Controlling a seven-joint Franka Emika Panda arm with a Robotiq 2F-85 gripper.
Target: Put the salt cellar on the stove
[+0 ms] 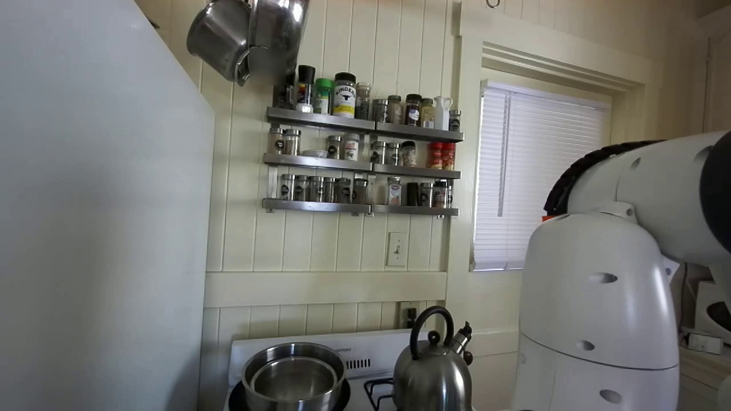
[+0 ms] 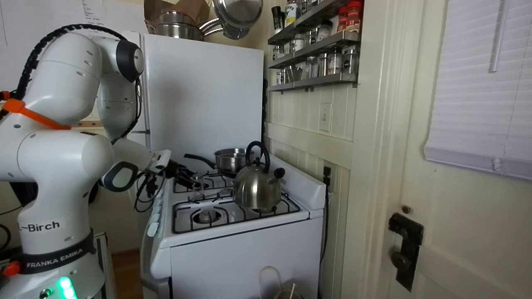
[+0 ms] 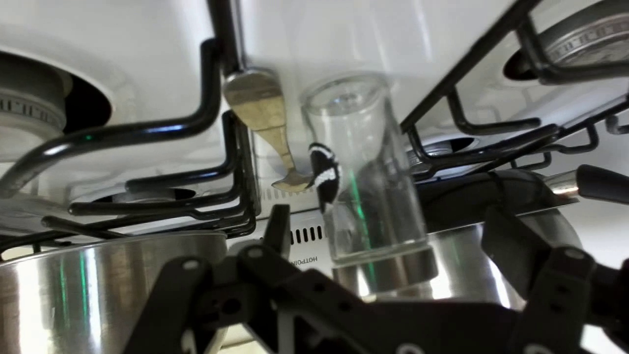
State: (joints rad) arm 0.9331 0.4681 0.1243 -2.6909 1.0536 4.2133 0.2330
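Note:
The salt cellar is a clear glass jar [image 3: 366, 196] with a steel lid and a black label. In the wrist view, which stands upside down, it stands upright on the white stove top [image 3: 319, 34] between the burner grates. It also shows faintly as a jar [image 2: 198, 189] in an exterior view. My gripper [image 3: 395, 241] is open, with one finger on each side of the jar near its lid end and gaps visible on both sides. In an exterior view the gripper [image 2: 192, 179] is low over the front middle of the stove [image 2: 245, 253]. The stove's back panel [image 1: 371, 342] shows in the other exterior view; the gripper does not.
A steel kettle [image 2: 257, 189] stands on the near back burner. Steel bowls [image 1: 294, 377] sit in a black pan [image 3: 462, 196] on the other back burner. A metal utensil [image 3: 265, 118] lies beside the jar. A refrigerator [image 2: 203, 95] and spice shelves [image 1: 320, 162] surround the stove.

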